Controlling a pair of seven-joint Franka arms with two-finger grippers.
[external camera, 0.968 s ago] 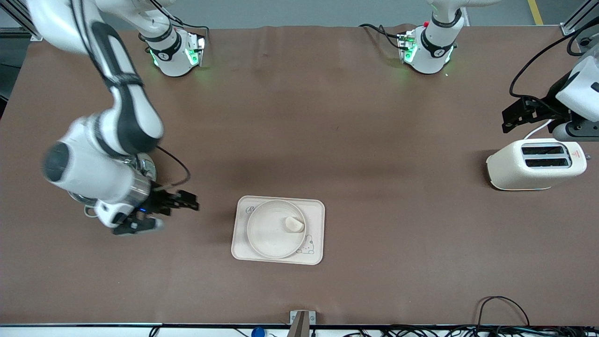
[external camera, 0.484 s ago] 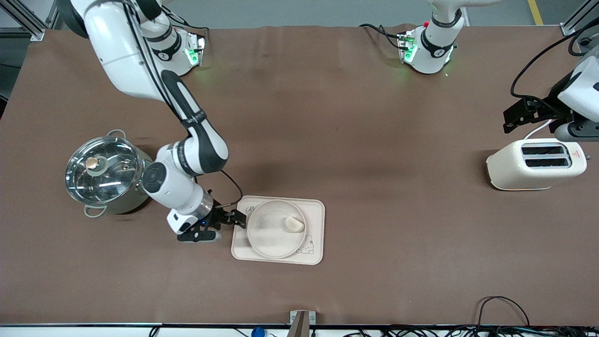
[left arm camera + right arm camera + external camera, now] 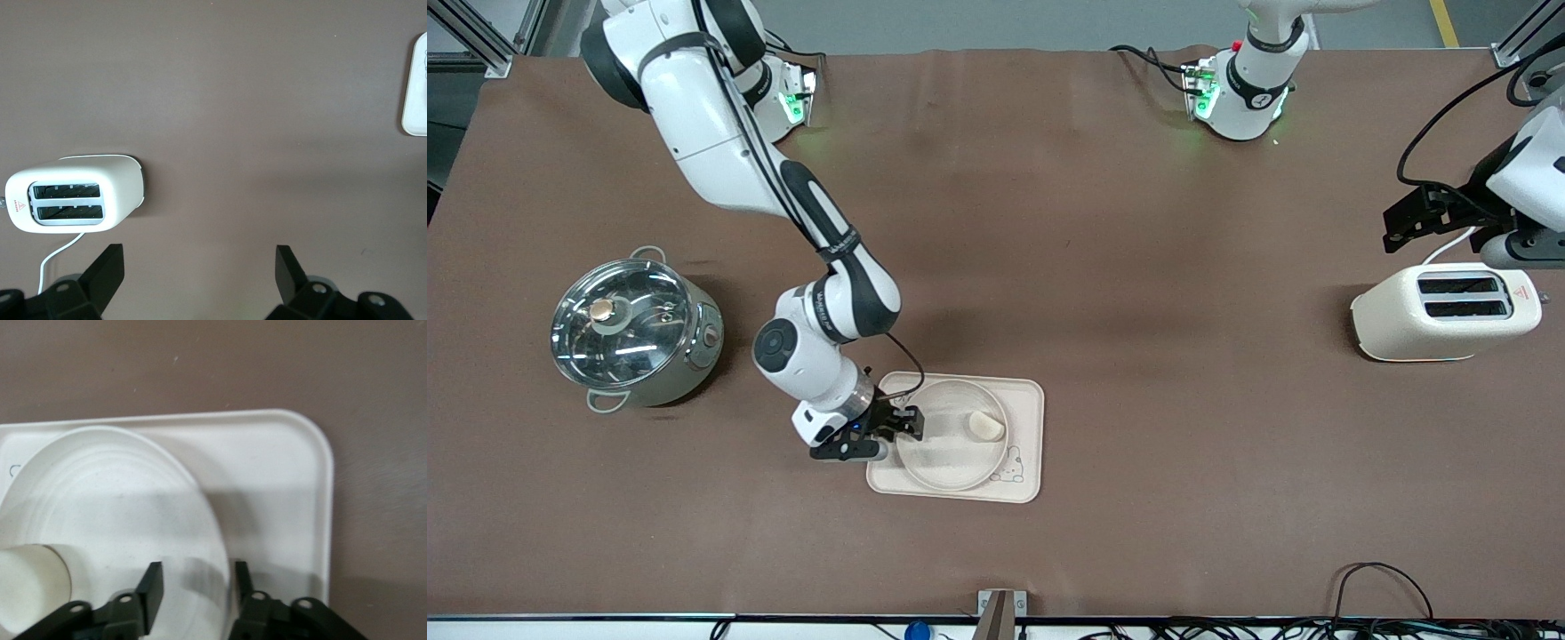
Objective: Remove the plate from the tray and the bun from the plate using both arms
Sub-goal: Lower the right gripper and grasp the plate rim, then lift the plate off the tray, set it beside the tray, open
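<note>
Right wrist view: bun (image 3: 30, 583) cut off; jaws straddle plate (image 3: 133, 513) rim.

1. A red warning triangle sign sits on the top face of the toaster (image 3: 1445, 311), beside its slots; the wording under it is too small to read.
2. A rabbit drawing marks the tray (image 3: 1028, 427) corner.

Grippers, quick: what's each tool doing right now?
Right gripper: closing, fingers straddling the rim of the plate on the tray.
Left gripper: open, holding nothing, waiting over the table by the toaster.
</note>
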